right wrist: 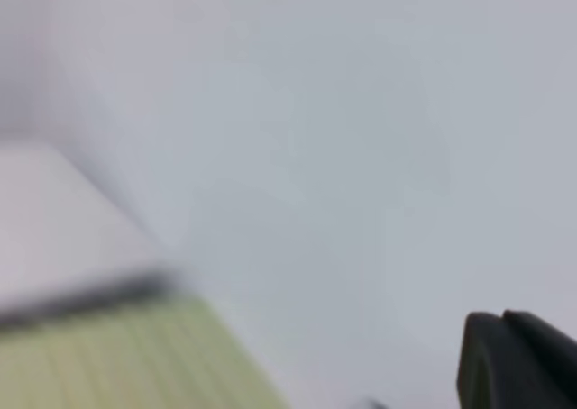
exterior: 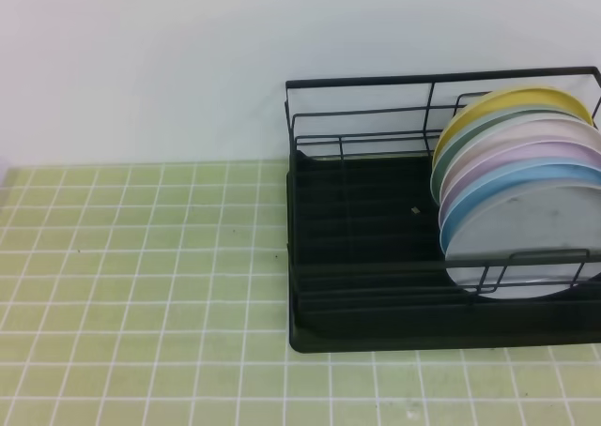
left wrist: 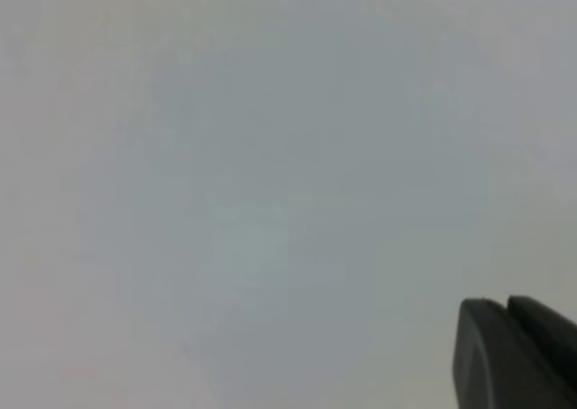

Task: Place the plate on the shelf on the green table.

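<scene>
The grey plate point(exterior: 526, 248) stood in the rack point(exterior: 376, 257); both grippers point(left wrist: 514, 355) point(right wrist: 514, 359) were closed and empty; a careless bump could topple the leaning stack

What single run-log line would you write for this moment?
plate: standing frontmost in shelf | green table: shelf on it | arms: absent from exterior high view | both jaws: shut, holding nothing

my overhead view is bright, evenly lit and soft, with only faint shadows under the shelf point(exterior: 376, 248). both my wrist views are badly blurred, washed pale grey, dark fingertips smeared at the lower right.
</scene>
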